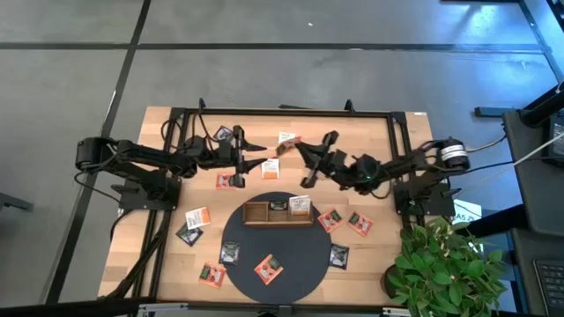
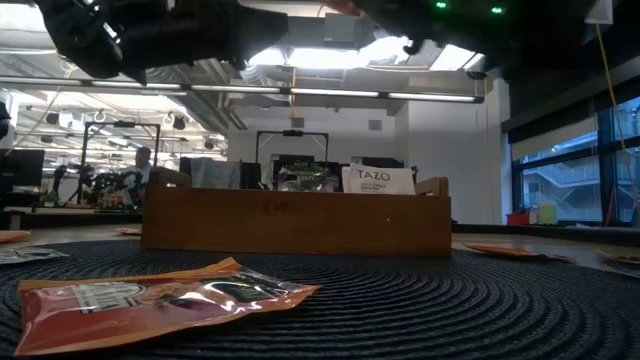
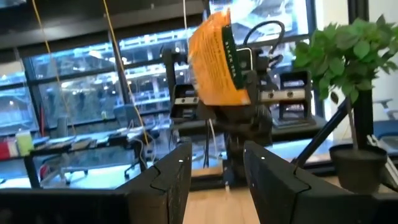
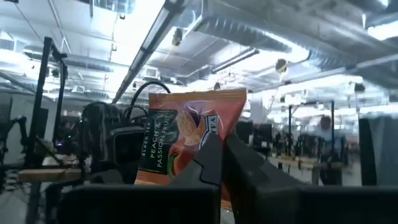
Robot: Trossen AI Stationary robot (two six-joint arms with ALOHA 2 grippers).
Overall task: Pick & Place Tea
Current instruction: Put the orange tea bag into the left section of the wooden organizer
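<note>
Left gripper [image 1: 257, 161] — raised over the far middle of the desk [image 1: 379, 255], fingers [image 3: 171, 180] spread with a clear gap, nothing between them; it points toward the right gripper.

Orange sachet [image 1: 288, 146] — held up in the air between the two arms, pinched by the right gripper [image 1: 300, 151], whose fingers are pressed together on the sachet's lower edge. The right wrist view shows its face upright, orange-red with a black label band [image 4: 189, 146]; from the left wrist view it appears tilted [image 3: 214, 62], just beyond the left fingers.

Loose sachets on the desk — a black one near the far left, two mostly white ones at the far middle, one just under the left arm [image 1: 226, 181], a white-and-orange one [image 1: 197, 217] and a black one [image 1: 189, 233] left of the mat, one orange at the near left [image 1: 211, 276].

Round dark mat [image 1: 300, 264] — carries the wooden tray [image 1: 257, 212], a black sachet [image 1: 230, 253] and an orange one [image 1: 269, 269] that lies flat in front of the low camera.

Tray — sachets stand in its middle and right compartments, one white [image 1: 300, 205].

Right of the mat — two orange sachets [image 1: 359, 223], one black [image 1: 338, 256].

Potted plant [image 1: 441, 269] — near right corner.
</note>
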